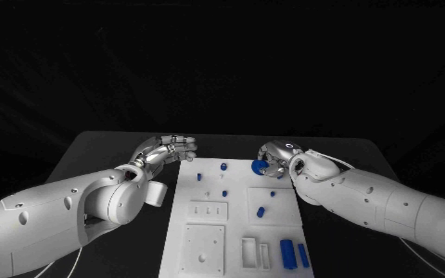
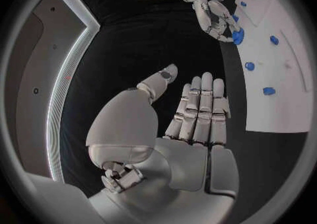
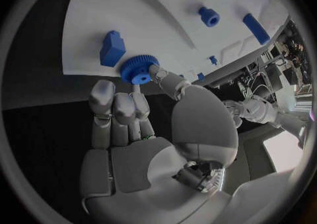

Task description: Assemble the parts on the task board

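The white task board (image 1: 209,226) lies in the middle of the table. My right hand (image 1: 281,157) hovers over the board's far right corner and pinches a blue toothed gear (image 1: 260,165) between thumb and fingers; the right wrist view shows the gear (image 3: 139,69) just off the board's edge beside a blue block (image 3: 112,48). My left hand (image 1: 172,149) hangs over the black table by the board's far left corner, fingers straight and holding nothing. The left wrist view shows the flat left hand (image 2: 198,115), with the right hand (image 2: 210,10) and its gear (image 2: 237,36) beyond.
Several small blue parts stand on the board, among them a peg (image 1: 224,193) and a short cylinder (image 1: 260,212). Two blue bars (image 1: 287,252) lie at its near right corner. Black table (image 1: 111,156) runs along both sides of the board.
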Controlling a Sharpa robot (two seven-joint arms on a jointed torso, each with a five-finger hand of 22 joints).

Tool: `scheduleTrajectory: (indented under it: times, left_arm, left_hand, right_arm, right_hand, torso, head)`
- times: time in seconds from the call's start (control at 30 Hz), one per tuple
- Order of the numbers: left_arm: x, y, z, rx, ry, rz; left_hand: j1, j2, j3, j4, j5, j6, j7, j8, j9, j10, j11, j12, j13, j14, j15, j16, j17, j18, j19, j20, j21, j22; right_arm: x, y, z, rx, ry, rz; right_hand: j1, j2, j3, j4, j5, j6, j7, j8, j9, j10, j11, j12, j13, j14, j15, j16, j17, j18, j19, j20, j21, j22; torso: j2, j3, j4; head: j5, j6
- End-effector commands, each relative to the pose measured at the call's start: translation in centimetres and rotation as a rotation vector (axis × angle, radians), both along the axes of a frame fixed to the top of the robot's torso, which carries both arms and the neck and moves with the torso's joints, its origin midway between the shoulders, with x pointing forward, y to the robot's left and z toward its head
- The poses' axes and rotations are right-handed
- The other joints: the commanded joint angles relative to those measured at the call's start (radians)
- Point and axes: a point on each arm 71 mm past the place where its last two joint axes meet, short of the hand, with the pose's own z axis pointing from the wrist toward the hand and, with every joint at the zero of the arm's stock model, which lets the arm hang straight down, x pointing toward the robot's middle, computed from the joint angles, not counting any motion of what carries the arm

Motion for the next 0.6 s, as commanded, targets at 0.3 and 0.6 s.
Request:
scheduleTrajectory:
  times: [0.3,0.6]
  left_arm:
    - [-0.07,-0.35,0.08,-0.003,0.006,-0.026]
    - [-0.06,-0.26,0.05,-0.001,0.009,-0.023]
  left_hand:
    - [-0.014,-0.005,0.001,0.006,0.001,0.0,0.003,-0.005,-0.002,-0.003,0.002,-0.006,-0.002,-0.002,0.002,-0.008,0.002,0.014,-0.002,0.007,-0.002,0.02]
    - [-0.018,-0.005,0.0,0.008,0.001,-0.001,0.003,-0.006,-0.003,-0.005,0.003,-0.007,-0.002,-0.003,0.003,-0.009,0.002,0.014,-0.003,0.007,-0.003,0.02]
  right_arm:
    - [0.08,-0.49,-2.14,-0.135,0.125,-0.024]
    - [0.06,-0.54,-2.53,-0.143,0.165,-0.02]
  right_hand:
    - [-0.054,-0.01,-0.026,0.047,0.166,0.056,0.011,-0.012,0.017,-0.006,0.001,-0.016,0.001,0.003,-0.001,-0.013,0.013,0.07,-0.007,-0.005,0.009,0.016]
    - [-0.049,-0.007,-0.026,0.041,0.253,0.046,0.015,-0.02,0.017,-0.011,0.005,-0.022,0.0,0.004,0.002,-0.018,0.02,0.07,-0.011,-0.007,0.01,0.016]
  torso:
    - [0.001,-0.0005,0.0016]
    - [0.0,-0.0002,0.0016]
  head:
    - [-0.002,-0.001]
    - [0.003,-0.005]
